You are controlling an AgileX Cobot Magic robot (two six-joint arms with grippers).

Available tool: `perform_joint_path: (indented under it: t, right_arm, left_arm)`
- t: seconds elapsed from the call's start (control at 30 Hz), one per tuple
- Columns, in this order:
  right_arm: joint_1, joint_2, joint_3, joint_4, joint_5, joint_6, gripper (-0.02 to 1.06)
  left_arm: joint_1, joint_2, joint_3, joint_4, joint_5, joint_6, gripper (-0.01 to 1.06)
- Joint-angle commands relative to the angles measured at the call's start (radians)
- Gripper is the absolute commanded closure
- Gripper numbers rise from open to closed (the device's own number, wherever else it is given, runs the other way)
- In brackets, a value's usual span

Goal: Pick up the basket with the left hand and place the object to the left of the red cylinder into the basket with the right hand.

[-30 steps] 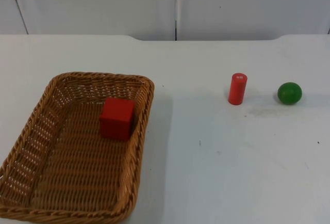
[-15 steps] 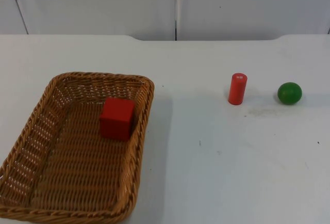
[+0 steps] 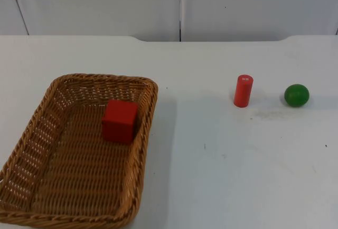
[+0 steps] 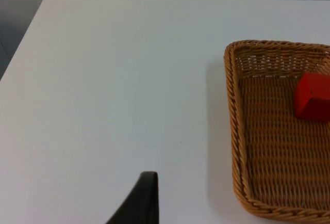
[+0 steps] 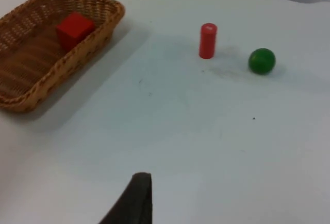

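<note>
On the white table (image 3: 211,176) before the grey partition wall (image 3: 253,7), a basket (image 3: 31,150) holding a red cube (image 3: 120,121); claw states untellable

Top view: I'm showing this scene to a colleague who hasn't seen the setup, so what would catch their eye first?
The large brown woven wicker basket stands out first, sitting at the table's near left with a red cube inside it, close to its right wall. Next, off to the right, the upright red cylinder stands on the white table top, with a green ball just to its right, apart from it.
</note>
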Motion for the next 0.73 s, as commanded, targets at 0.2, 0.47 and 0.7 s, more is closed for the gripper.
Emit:
perform_joint_path:
  t: [0.2, 0.47, 0.7]
  right_arm:
    - [-0.145, -0.004, 0.002, 0.003, -0.013, 0.001, -0.01]
    - [-0.285, -0.004, 0.002, 0.003, -0.013, 0.001, -0.01]
    - [-0.359, -0.004, 0.002, 0.003, -0.013, 0.001, -0.01]
  left_arm:
    - [0.003, -0.004, 0.005, 0.002, 0.003, 0.0, 0.0]
    - [0.003, -0.004, 0.005, 0.002, 0.003, 0.0, 0.0]
    - [0.003, -0.004, 0.005, 0.002, 0.003, 0.0, 0.0]
